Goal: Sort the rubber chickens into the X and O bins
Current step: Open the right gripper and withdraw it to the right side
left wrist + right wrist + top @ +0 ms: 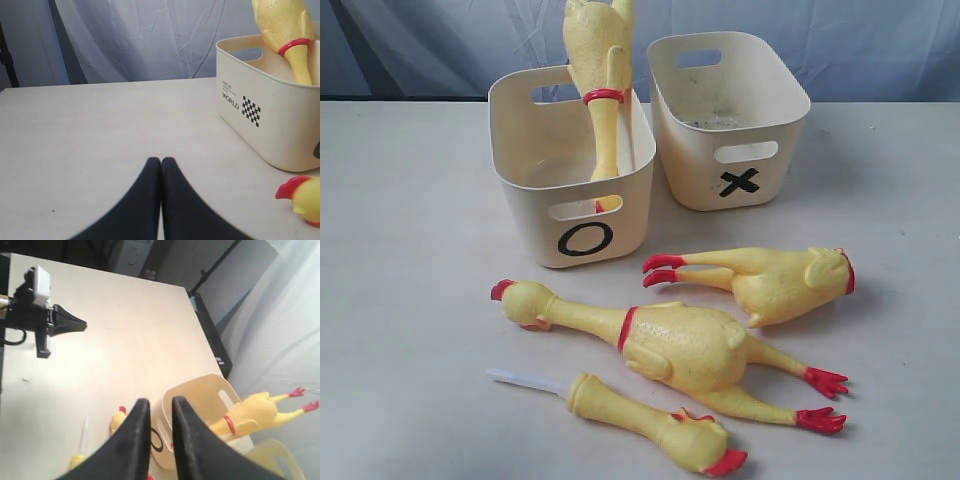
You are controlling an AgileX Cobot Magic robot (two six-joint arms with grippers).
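Observation:
One rubber chicken (603,60) stands head down in the O bin (520,130), its body and legs sticking out above the rim. The X bin (690,170) beside it holds no chicken. Three chickens lie on the table: one (775,280) in front of the X bin, a large one (690,345) in the middle, and a small one (650,430) with a white tube (525,380). My right gripper (160,401) hangs high up, off to the side of the O bin (197,390), its jaws slightly apart with nothing between them. My left gripper (161,160) is shut and empty over bare table, left of the O bin (260,125).
The pale table (400,250) runs back to a grey curtain (440,40). The large chicken's head (305,195) lies just in front of the O bin. The left arm (50,322) rests low over the table's far side in the right wrist view.

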